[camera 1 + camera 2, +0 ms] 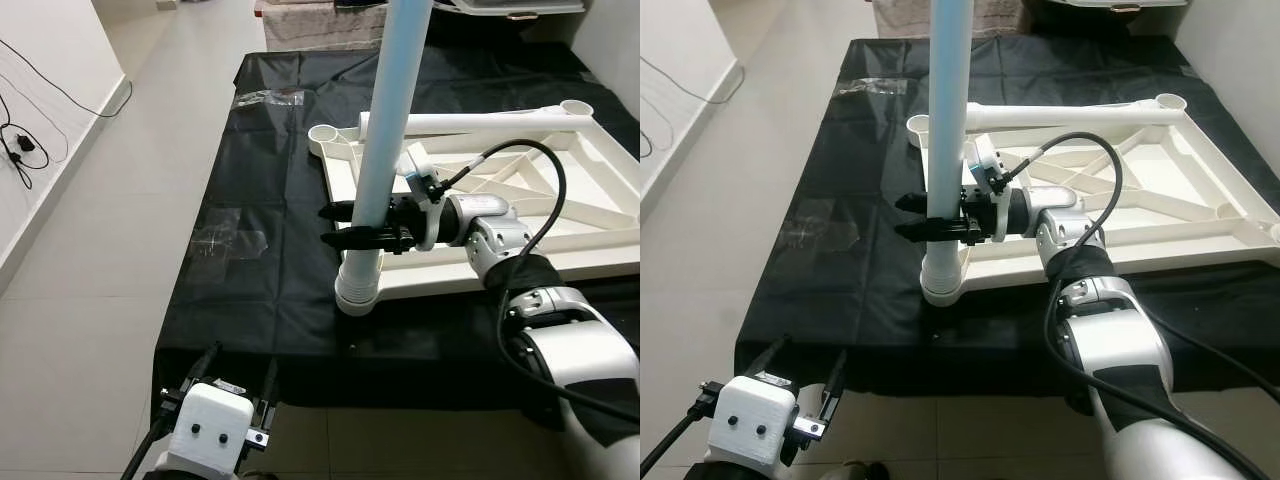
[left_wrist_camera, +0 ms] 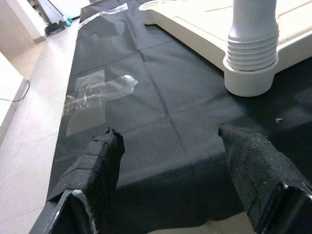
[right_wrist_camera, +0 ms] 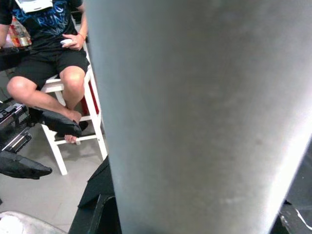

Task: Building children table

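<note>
**Leg held upright in its corner socket**

Your left claw (image 1: 240, 385) hangs nearest, low over the near edge of the black sheet (image 1: 270, 250), fingers spread wide and holding nothing; it looks idle, kept out of the way of the work.

Beyond it, your right claw (image 1: 345, 225) is clamped around the pale blue table leg (image 1: 385, 150), low on the shaft. The leg stands upright with its ribbed foot in the near left corner socket (image 1: 356, 296) of the upturned white table frame (image 1: 560, 240), which lies underside-up on the sheet. That low, sideways grip probably serves to steady the leg or twist it home. A second leg (image 1: 480, 122) lies flat along the frame's far edge, so I judge the build is at an early stage.

Your left wrist view shows the ribbed collar sitting in the socket, plus clear plastic wrapping (image 2: 95, 92) on the sheet. Your right wrist view shows a seated person (image 3: 48, 53) on a white stool.
</note>
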Controlling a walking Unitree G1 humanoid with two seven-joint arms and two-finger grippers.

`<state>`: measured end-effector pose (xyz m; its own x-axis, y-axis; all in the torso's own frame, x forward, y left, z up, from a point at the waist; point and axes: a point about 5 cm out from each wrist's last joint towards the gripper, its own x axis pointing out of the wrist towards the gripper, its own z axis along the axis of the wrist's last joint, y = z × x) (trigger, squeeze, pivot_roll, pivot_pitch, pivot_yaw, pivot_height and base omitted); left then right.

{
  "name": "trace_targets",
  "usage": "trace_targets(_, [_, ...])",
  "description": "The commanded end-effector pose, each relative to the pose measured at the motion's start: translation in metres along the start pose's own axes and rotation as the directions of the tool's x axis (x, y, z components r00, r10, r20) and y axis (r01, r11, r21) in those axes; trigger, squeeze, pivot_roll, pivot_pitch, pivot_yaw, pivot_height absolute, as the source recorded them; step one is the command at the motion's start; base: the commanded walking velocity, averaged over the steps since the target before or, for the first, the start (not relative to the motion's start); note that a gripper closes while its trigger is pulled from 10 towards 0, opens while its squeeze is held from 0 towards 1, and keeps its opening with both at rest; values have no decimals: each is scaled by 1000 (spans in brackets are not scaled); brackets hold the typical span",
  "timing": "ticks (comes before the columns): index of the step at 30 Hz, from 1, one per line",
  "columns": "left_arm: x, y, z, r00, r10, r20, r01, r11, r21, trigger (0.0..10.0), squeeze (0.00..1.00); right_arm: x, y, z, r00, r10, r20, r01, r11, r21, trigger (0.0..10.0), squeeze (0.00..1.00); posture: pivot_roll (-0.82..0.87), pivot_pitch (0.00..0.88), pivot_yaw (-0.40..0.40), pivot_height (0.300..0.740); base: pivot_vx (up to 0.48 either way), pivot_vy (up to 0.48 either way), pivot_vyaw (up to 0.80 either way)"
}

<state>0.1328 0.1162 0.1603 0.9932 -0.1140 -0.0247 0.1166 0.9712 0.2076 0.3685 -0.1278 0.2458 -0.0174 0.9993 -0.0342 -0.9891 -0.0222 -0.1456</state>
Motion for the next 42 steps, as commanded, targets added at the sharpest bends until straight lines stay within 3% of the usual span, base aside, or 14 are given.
trace_targets(1, [-4, -20, 7, 997, -72, 10, 73, 995, -69, 10000, 0, 5, 3, -12, 999, 25, -45, -24, 999, 28, 10000, 0, 167, 257, -11, 740, 0, 0, 0])
trace_targets(18, [-3, -21, 6, 998, -67, 8, 67, 995, -68, 10000, 0, 30, 11, -25, 984, 128, -122, -129, 992, 4, 10000, 0, 163, 253, -20, 740, 0, 0, 0])
trace_targets(26, [-1, -21, 6, 998, -64, 14, 65, 996, -66, 10000, 0, 30, 13, -33, 985, 119, -127, -120, 993, 3, 10000, 0, 162, 241, -20, 740, 0, 0, 0])
trace_targets(33, [5, -20, 5, 998, -60, 30, 62, 997, -56, 10000, 0, 32, 16, -38, 998, -5, -66, 2, 999, -39, 10000, 0, 148, 206, -20, 740, 0, 0, 0])
trace_targets(36, [5, -20, 5, 998, -60, 30, 62, 997, -56, 10000, 0, 32, 16, -38, 998, -5, -66, 2, 999, -39, 10000, 0, 148, 206, -20, 740, 0, 0, 0])
trace_targets(42, [7, -16, 5, 998, -53, 40, 54, 997, -47, 10000, 0, 38, 12, -39, 978, -206, -42, 204, 978, -52, 10000, 0, 138, 192, -16, 740, 0, 0, 0])
